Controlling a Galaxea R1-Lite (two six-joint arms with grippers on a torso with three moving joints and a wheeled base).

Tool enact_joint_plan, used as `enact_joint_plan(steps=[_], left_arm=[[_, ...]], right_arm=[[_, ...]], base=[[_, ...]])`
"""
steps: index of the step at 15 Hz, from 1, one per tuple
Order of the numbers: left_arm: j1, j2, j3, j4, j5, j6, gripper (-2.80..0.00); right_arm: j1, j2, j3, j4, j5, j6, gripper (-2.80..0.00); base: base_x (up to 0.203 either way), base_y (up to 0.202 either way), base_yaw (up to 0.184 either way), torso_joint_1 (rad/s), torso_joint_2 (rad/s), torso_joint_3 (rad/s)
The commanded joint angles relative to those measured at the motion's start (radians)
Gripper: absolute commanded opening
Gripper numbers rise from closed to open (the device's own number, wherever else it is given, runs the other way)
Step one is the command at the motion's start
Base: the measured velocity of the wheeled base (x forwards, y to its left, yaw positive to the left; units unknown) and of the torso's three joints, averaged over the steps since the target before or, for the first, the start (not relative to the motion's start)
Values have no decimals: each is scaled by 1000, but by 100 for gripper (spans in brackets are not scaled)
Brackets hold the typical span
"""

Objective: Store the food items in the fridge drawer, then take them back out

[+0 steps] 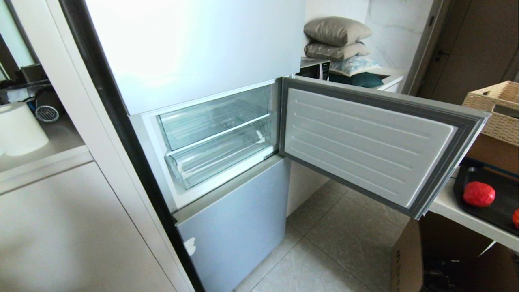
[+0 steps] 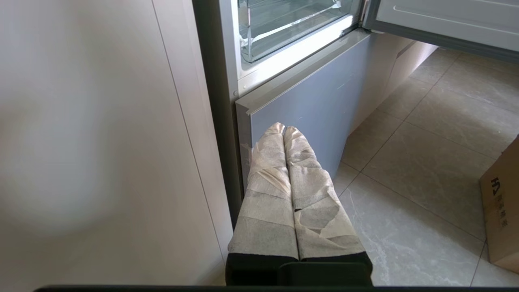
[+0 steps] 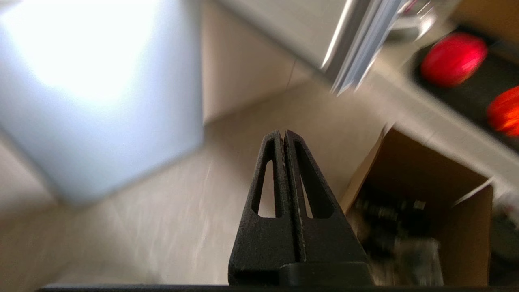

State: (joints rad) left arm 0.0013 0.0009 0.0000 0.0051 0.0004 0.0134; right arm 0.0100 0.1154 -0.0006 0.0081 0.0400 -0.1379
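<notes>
Two red food items (image 1: 479, 194) (image 1: 516, 219) lie on a black tray (image 1: 500, 213) on the white counter at the right; the right wrist view shows them too (image 3: 453, 59) (image 3: 505, 110). The fridge's middle compartment stands open. In it, the lower clear fridge drawer (image 1: 219, 158) (image 2: 284, 24) is pushed in and empty, beneath another clear drawer (image 1: 215, 117). My left gripper (image 2: 284, 129), wrapped in pale tape, is shut and empty in front of the grey bottom fridge door. My right gripper (image 3: 282, 134) is shut and empty over the floor, well below the tray. Neither arm shows in the head view.
The open compartment door (image 1: 365, 142) juts out to the right, reaching almost to the white counter (image 1: 454, 211). A cardboard box (image 1: 409, 259) stands on the floor under the counter. A wicker basket (image 1: 496, 109) sits behind the tray. White cabinets (image 1: 61, 227) flank the fridge's left side.
</notes>
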Motion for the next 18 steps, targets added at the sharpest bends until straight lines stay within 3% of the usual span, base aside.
enact_joint_plan(steps=[1,6,15,18], left_arm=[[0,1,0,0,1,-1,-280],[0,1,0,-1,1,0,-280],[0,1,0,1,1,0,-280],[0,1,0,1,0,-1,-280]], right_arm=[[-12,-120,0,-1,-13,26,-280],[-15,-115,1,-3,-26,83,-280],[-15,-115,1,-5,-31,100,-280],[-15,-115,1,-5,-31,103,-280]], base=[[0,0,0,0,0,0],[0,0,0,0,0,0],[0,0,0,0,0,0],[-4,-4,120,2,4,5]])
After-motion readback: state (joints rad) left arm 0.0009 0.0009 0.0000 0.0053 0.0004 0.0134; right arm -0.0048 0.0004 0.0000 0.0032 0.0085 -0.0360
